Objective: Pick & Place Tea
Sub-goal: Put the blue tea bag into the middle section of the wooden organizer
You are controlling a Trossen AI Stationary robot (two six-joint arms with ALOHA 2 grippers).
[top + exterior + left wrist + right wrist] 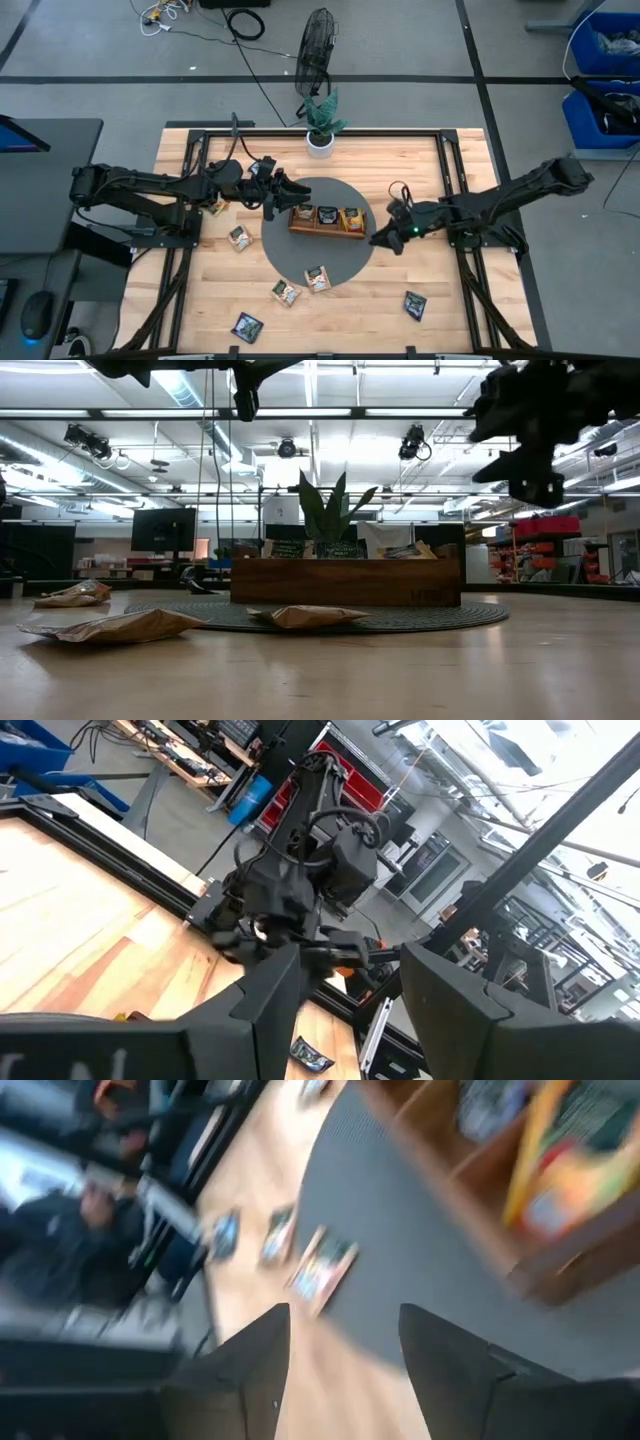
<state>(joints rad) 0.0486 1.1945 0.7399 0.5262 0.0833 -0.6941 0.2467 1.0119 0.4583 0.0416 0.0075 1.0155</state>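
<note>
Between picks, both the left hand [272, 192] and right hand [385, 240] hung released and empty beside the tray [327, 231] at frame centre; next needed reaching a loose sachet [317, 279] lower centre.

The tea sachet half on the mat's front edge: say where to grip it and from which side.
Take the sachet from straight above, probably pinching across two opposite edges. It lies flat, straddling the round mat's rim, with bare surface around it, so the low view shows no tall side to grab. The right gripper, open, seems nearest.
</note>
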